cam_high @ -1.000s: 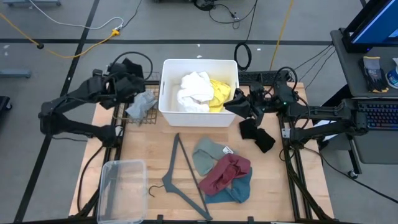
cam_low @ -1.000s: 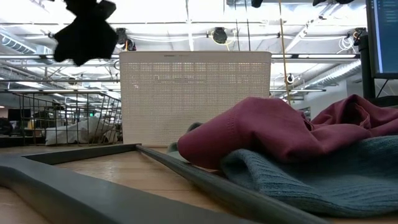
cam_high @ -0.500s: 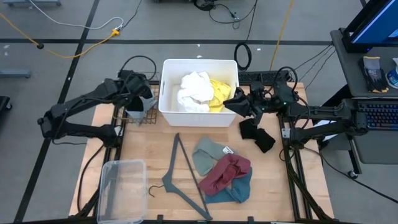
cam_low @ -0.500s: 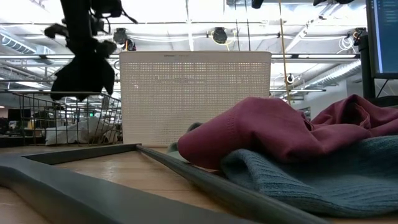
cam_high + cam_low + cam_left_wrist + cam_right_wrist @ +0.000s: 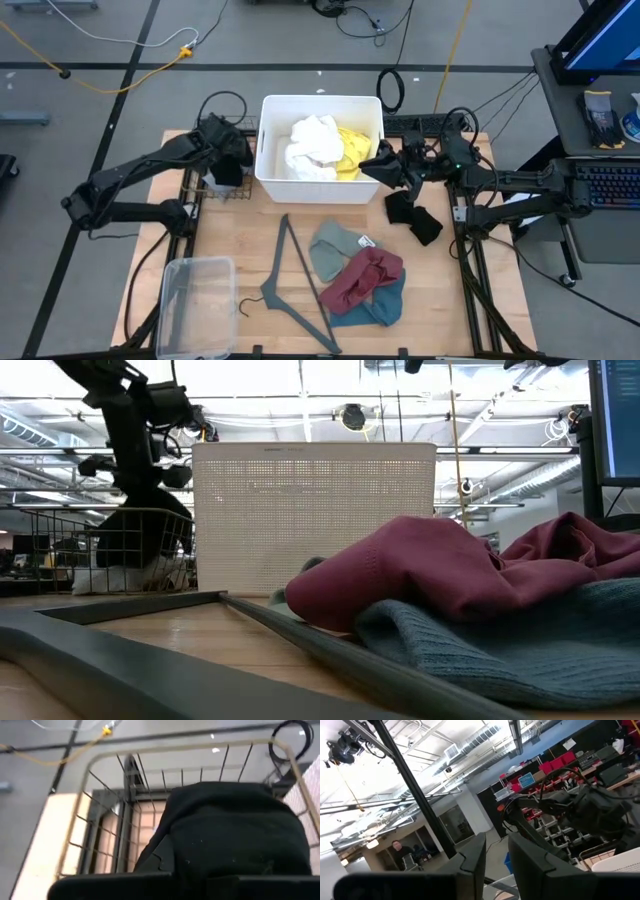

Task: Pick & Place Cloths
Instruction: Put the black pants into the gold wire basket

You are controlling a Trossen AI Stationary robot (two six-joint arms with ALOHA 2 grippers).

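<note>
My left gripper (image 5: pixel 226 152) is shut on a black cloth (image 5: pixel 228 170) over the wire basket (image 5: pixel 240 197) at the table's far left. In the low view the cloth (image 5: pixel 145 538) hangs down inside the basket (image 5: pixel 60 520), above a pale grey cloth (image 5: pixel 110 575). The white cloth (image 5: pixel 315 145) and yellow cloth (image 5: pixel 355 148) lie in the white bin (image 5: pixel 270 140). The sage-green cloth (image 5: pixel 335 250), maroon cloth (image 5: pixel 362 277) and teal cloth (image 5: pixel 385 305) lie heaped on the table. My right gripper (image 5: pixel 385 165) waits by the bin's right wall, fingers nearly together and empty. My left gripper holds the black cloth by its upper part (image 5: pixel 140 485) from above, fingers pointing down. My own fingers hide the place of contact in the wrist view, where the cloth (image 5: pixel 230 835) fills the middle. The cloth hangs slack below the fingers, its lower end inside the basket.
A thin grey hanger (image 5: pixel 270 293) lies beside the cloth heap. A clear plastic container (image 5: pixel 195 300) stands at the near left. Another black shape (image 5: pixel 415 218) lies on the table under my right arm.
My left gripper has moved toward the white bin and down over the wire basket, staying shut. The black cloth, which hung high above the basket, now hangs down inside it.
</note>
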